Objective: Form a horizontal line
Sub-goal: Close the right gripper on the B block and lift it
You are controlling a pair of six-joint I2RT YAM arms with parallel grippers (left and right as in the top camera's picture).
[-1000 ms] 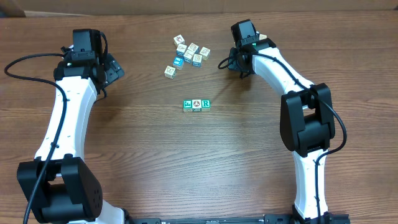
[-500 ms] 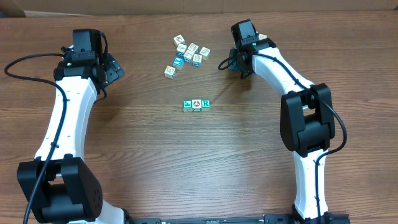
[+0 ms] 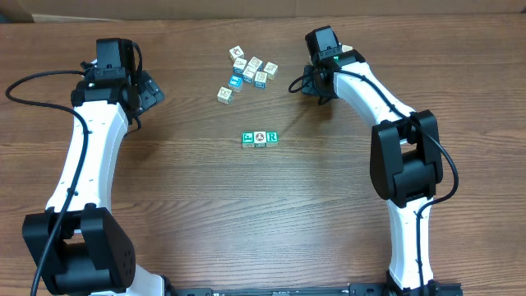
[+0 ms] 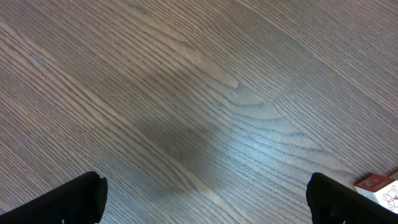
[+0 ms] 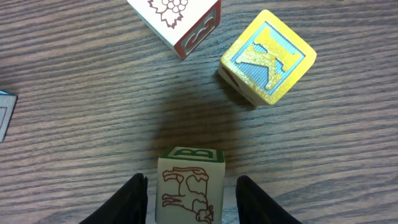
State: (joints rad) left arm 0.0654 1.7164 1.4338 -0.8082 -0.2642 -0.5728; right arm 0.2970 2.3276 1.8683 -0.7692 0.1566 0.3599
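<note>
The short row of three tiny touching toy cubes (image 3: 260, 138), faced green, white with a round picture, and green "R", lies level on the brown wooden desk (image 3: 263, 214). The right claw (image 5: 191, 200) is well apart from the row, beyond it on the right arm's side. It is released, with a narrow gap between each jaw and a cream wooden cube with a brown animal outline (image 5: 189, 177). The left claw (image 4: 205, 202), spread wide over bare wood, hangs well apart on the row's other side. A loose cluster of similar cubes (image 3: 249, 70) lies beyond the row.
</note>
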